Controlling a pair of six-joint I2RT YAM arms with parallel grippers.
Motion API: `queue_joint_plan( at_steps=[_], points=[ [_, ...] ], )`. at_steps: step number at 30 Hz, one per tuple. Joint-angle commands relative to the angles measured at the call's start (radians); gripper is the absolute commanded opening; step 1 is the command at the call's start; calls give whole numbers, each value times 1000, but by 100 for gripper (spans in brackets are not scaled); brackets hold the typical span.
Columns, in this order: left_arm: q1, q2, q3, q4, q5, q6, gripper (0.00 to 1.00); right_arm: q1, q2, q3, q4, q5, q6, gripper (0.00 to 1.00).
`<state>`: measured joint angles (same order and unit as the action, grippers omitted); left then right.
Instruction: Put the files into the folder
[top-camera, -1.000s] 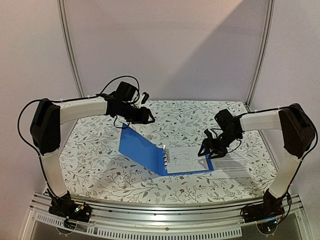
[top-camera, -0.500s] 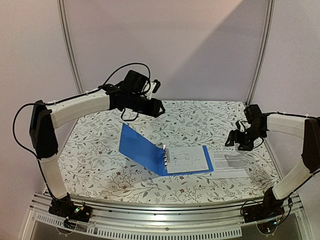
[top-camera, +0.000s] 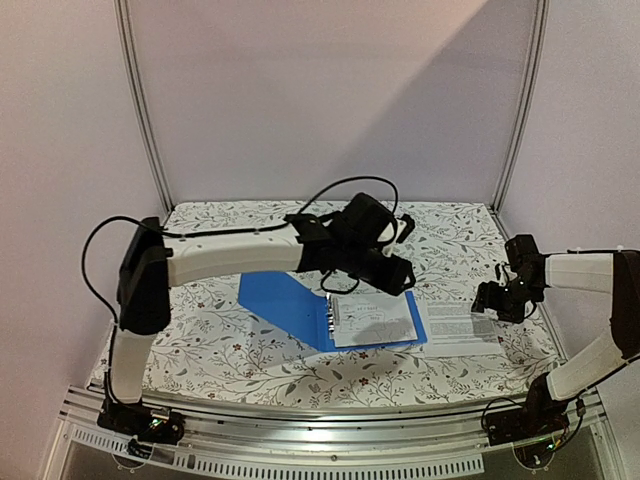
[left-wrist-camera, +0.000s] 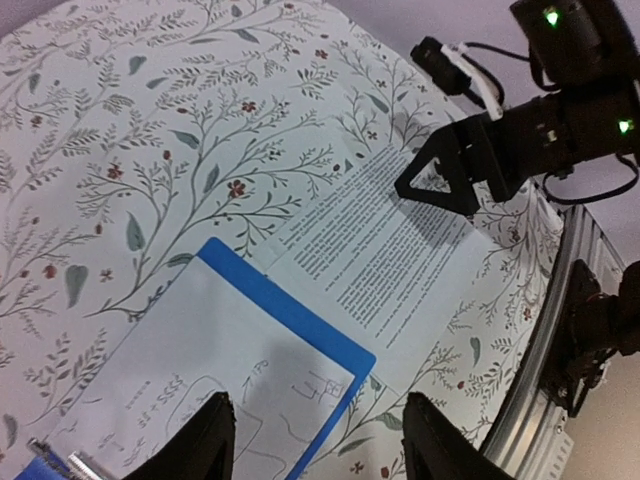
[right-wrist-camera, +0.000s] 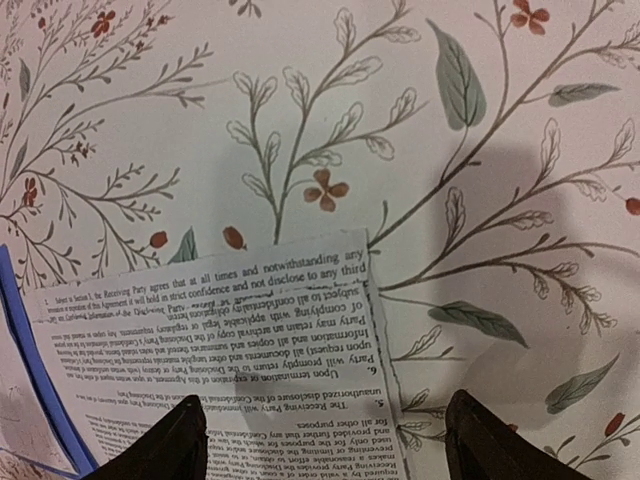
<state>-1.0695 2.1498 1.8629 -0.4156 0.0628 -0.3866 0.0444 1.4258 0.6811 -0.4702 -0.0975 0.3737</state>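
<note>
Now | rectangular blue folder (top-camera: 285, 300) open | thin printed files (top-camera: 462, 325) beside | left fingers (left-wrist-camera: 205, 445), right fingers (right-wrist-camera: 160, 445) spread

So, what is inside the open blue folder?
One white sheet with a line drawing lies in the folder, beside the metal rings. Whether more sheets lie under it cannot be seen.

My top camera looks down from behind the arm bases on the whole table (top-camera: 200, 345). My left wrist camera looks down at the folder (left-wrist-camera: 300, 310) edge and printed sheet (left-wrist-camera: 390, 260); the right wrist one sits close over that same sheet.
</note>
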Motion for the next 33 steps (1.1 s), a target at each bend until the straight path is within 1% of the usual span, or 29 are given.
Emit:
queue_joint_plan(
  at_steps=[1, 5, 13, 18, 24, 33],
  points=[
    [-21, 139, 120, 15, 39, -69, 57, -16, -13, -8, 52, 76, -13, 81],
    [-21, 249, 224, 11, 61, -109, 57, -36, 15, -31, 86, -3, 4, 81],
    [-19, 400, 327, 14, 97, -162, 57, -36, 69, -66, 108, -149, 5, 78],
    [-12, 456, 355, 19, 114, -178, 56, -37, 58, -83, 112, -192, 5, 76],
    [10, 515, 368, 34, 172, -214, 55, -37, 28, -68, 103, -203, 6, 75],
    [22, 520, 361, 33, 171, -227, 53, -36, -42, -52, 101, -254, 20, 73]
  ],
)
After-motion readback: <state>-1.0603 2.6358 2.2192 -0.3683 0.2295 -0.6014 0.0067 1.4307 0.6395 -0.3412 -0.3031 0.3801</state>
